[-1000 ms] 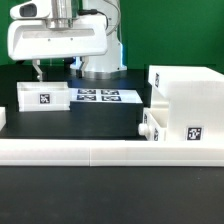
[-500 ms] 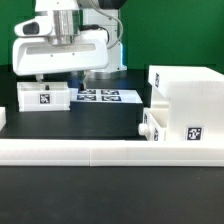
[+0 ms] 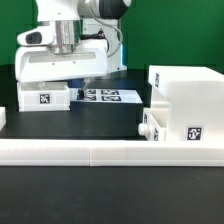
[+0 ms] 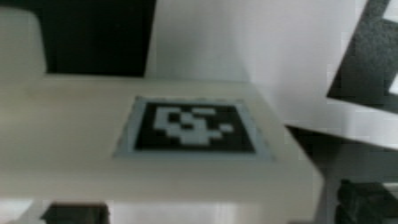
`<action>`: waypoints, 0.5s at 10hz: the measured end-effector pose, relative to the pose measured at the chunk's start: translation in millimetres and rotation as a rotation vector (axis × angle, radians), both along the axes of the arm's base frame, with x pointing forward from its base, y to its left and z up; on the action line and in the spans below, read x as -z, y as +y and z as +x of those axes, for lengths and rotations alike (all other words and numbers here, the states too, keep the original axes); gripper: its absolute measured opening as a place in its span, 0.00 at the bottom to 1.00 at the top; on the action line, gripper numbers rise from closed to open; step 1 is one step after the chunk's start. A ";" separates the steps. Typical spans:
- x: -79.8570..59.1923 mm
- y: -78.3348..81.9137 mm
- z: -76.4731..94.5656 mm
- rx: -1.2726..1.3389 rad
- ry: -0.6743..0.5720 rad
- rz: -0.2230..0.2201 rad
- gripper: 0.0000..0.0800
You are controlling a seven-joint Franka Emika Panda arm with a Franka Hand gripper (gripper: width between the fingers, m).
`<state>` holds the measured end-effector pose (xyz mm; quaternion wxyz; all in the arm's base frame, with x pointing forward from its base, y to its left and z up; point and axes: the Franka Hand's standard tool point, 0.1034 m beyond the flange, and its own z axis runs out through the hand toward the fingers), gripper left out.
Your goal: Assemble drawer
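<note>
My gripper hangs low over a small white drawer part with a black tag, at the exterior view's left. One finger shows just to the right of the part; the other is partly hidden behind it. The wrist view is blurred and filled by that white part and its tag, very close. A large white drawer box stands at the exterior view's right. A smaller white tagged part sits against the box's front. The jaws stand wide open.
The marker board lies on the black table behind the left part, near the arm's base. A long white rail runs across the front of the table.
The hand has come down and shifted slightly to the exterior view's right, over the left white part. The parts have not moved.
</note>
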<state>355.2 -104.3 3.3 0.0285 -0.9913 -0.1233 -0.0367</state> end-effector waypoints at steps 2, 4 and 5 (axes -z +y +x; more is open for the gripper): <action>0.8 0.9 -2.7 0.000 0.004 0.001 0.47; 0.8 1.0 -2.7 0.000 0.004 0.001 0.30; 0.6 1.1 -2.3 -0.001 0.003 0.001 0.09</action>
